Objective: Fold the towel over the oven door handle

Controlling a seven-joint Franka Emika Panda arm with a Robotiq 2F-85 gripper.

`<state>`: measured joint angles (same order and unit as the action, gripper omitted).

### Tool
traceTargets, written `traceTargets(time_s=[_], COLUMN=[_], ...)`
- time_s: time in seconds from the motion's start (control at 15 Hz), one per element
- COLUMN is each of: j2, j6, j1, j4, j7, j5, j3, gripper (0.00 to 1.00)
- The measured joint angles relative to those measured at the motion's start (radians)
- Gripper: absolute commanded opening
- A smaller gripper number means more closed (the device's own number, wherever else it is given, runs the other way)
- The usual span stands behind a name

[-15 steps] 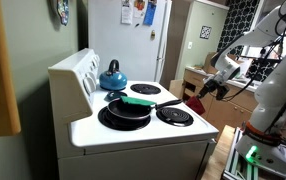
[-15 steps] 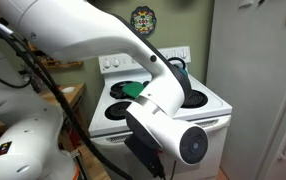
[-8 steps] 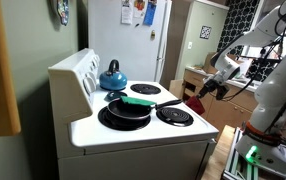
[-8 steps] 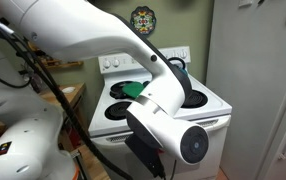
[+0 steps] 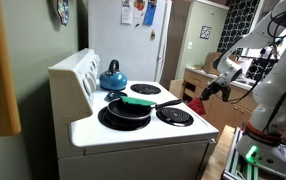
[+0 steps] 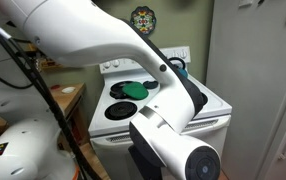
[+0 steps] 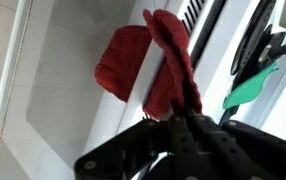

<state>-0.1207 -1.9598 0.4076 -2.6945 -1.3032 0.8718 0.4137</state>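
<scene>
The red towel (image 7: 126,55) hangs over the white oven door handle (image 7: 149,88), one flap on each side of the bar. My gripper (image 7: 180,120) comes in from the bottom of the wrist view, its jaws pressed together on the near flap of the towel. In an exterior view the gripper (image 5: 210,89) is at the stove's front edge with the red towel (image 5: 193,103) just below it. In an exterior view from the other side, my arm (image 6: 173,130) hides the gripper, towel and the middle of the handle.
A black frying pan (image 5: 126,110) with a green flat thing (image 5: 139,101) on it sits on the white stove (image 5: 133,135), with a blue kettle (image 5: 113,75) behind. The green thing also shows in the wrist view (image 7: 251,88). A refrigerator (image 5: 133,40) stands behind the stove.
My arm has shifted slightly away from the stove front and lower, covering more of the oven. The towel stays at the handle in my grip.
</scene>
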Motion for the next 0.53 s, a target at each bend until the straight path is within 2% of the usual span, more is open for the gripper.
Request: traceTargets(time_s=[0.33, 0.53], j2=[0.060, 0.113], j6=[-0.097, -0.098], j1=[0.014, 0.009], j4=[0.039, 0.073], j7=[0.109, 0.128], j5=[-0.021, -0.021], j3=[0.006, 0.004], gripper=[0.01, 0.01])
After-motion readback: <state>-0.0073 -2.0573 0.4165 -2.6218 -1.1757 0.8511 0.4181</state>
